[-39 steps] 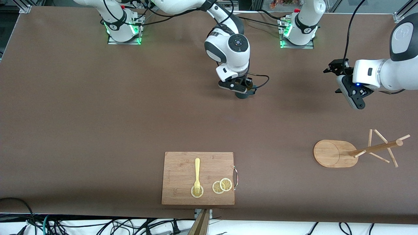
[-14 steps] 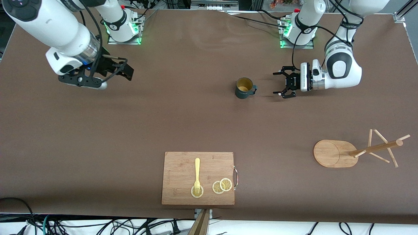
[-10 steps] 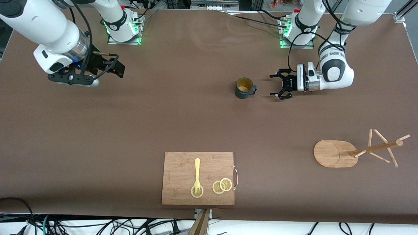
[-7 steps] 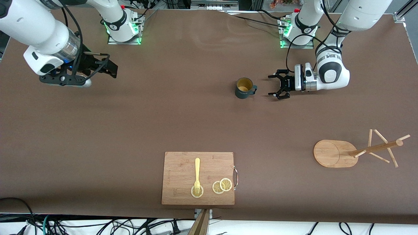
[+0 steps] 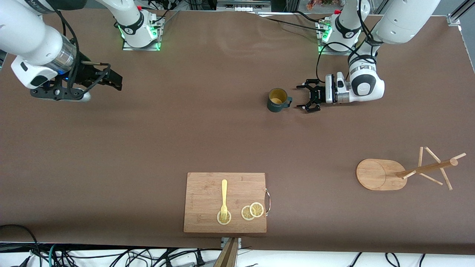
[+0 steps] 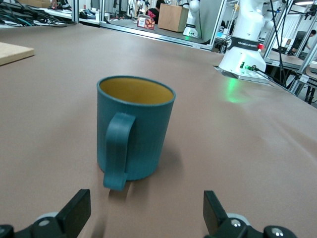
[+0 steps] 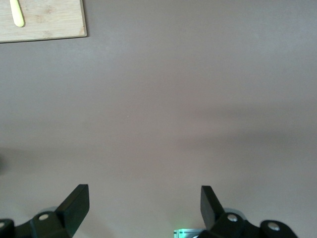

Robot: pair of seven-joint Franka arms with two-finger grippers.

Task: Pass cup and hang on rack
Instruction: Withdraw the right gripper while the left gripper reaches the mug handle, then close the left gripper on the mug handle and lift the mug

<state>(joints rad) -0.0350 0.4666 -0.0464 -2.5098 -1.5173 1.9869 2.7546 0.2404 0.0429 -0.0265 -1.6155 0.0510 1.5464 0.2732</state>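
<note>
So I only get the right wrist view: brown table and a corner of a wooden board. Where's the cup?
Observer: The cup stands upright mid-table, farther from the front camera than the cutting board.
Operator: Is anything holding it?
Observer: No. The left gripper is low beside its handle, jaws open, not touching. Your right gripper hovers over the right arm's end of the table, jaws open.
Operator: And the rack?
Observer: The rack sits toward the left arm's end, nearer the front camera than the cup, nothing on its pegs.
</note>
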